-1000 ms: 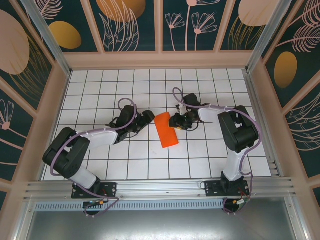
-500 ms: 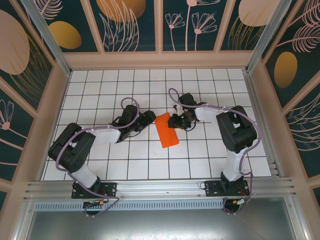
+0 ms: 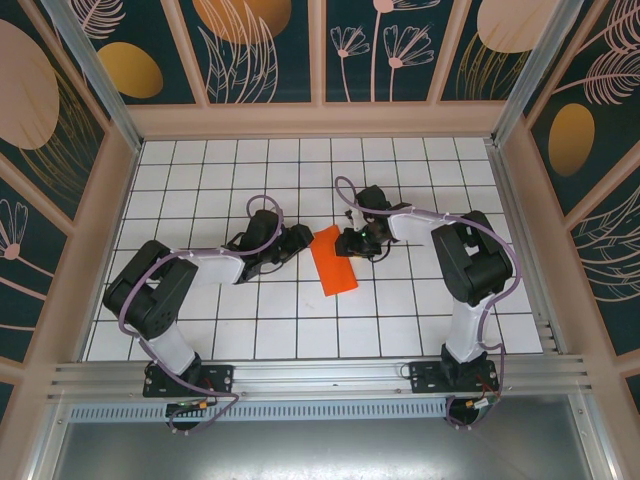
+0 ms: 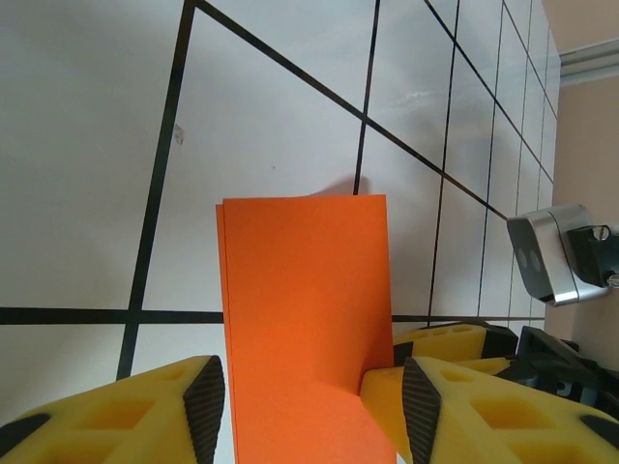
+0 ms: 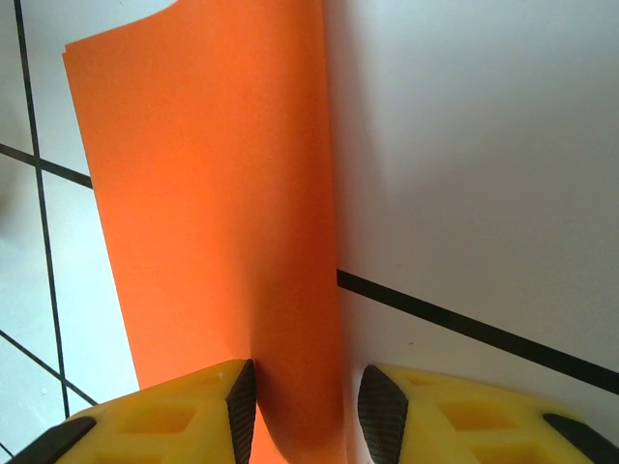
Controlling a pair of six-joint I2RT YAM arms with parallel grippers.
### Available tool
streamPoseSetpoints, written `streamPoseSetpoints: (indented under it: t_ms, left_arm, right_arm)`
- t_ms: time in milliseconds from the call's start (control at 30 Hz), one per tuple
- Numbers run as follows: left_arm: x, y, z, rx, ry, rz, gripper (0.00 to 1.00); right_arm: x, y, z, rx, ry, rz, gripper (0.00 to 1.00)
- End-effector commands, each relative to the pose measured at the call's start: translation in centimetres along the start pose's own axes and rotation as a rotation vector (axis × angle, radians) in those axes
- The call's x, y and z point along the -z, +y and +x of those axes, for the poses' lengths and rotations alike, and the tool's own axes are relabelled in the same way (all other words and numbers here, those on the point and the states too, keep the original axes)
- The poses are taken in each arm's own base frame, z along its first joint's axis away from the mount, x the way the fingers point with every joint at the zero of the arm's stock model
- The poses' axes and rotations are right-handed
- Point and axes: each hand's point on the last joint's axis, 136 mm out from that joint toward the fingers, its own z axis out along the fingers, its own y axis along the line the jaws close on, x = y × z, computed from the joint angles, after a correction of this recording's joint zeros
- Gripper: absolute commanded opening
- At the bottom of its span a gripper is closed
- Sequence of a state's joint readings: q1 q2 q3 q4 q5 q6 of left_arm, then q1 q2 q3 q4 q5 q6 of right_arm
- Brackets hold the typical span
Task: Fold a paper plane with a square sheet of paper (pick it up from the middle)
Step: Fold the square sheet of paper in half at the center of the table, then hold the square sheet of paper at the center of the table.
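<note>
The square sheet of paper point(image 3: 333, 261) lies folded into a narrow orange-red strip at the table's middle. My left gripper point(image 3: 301, 238) is at its upper left edge. In the left wrist view the paper point(image 4: 305, 309) runs between the left gripper's point(image 4: 311, 416) jaws, which straddle its width without pinching it. My right gripper point(image 3: 352, 243) is at the strip's upper right. Its jaws point(image 5: 305, 406) stand apart around the paper's point(image 5: 213, 193) lifted long edge, one pad against the paper. One of its yellow fingers point(image 4: 379, 391) presses down on the paper inside that edge.
The white grid table point(image 3: 250, 190) is boxed in by pink-framed walls point(image 3: 90, 250) on three sides, with a metal rail point(image 3: 320, 375) along the near edge. The right wrist's camera housing point(image 4: 551, 256) sits close to the left gripper.
The left gripper has slid right onto the paper's edge and its jaws have narrowed. The right gripper has hardly moved.
</note>
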State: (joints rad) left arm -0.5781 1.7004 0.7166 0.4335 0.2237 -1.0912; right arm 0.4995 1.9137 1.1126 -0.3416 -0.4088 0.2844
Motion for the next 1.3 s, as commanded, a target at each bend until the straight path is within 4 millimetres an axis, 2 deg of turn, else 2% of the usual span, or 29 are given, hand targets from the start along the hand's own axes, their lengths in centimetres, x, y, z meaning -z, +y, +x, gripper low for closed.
streamPoseSetpoints:
  t_ms: [0, 100, 167, 233, 733, 1000, 1267]
  left_arm:
    - [-0.2, -1.4, -0.5, -0.024, -0.012, 0.040, 0.53]
    - [-0.2, -1.6, -0.3, -0.022, -0.005, 0.051, 0.51]
    - [-0.8, -0.7, 0.1, -0.015, 0.013, 0.035, 0.50]
    - [-0.9, -0.8, 0.2, -0.014, 0.021, 0.044, 0.48]
    - [-2.9, -2.3, 2.3, -0.022, 0.133, 0.125, 0.27]
    - [-4.5, -1.3, 3.6, -0.017, 0.185, 0.065, 0.16]
    - [-5.3, 1.2, 4.7, 0.007, 0.223, -0.034, 0.07]
  right_arm:
    - [-4.2, -7.7, 2.7, 0.010, 0.067, 0.280, 0.42]
    - [-4.3, -7.8, 2.7, 0.010, 0.071, 0.282, 0.42]
    - [-4.3, -7.8, 2.6, 0.010, 0.070, 0.285, 0.42]
    - [-4.3, -7.9, 2.6, 0.010, 0.070, 0.292, 0.42]
    - [-4.7, -8.3, 2.9, 0.000, 0.080, 0.299, 0.42]
    - [-4.8, -8.3, 2.9, -0.006, 0.078, 0.299, 0.42]
    - [-4.9, -8.5, 3.2, -0.008, 0.083, 0.305, 0.42]
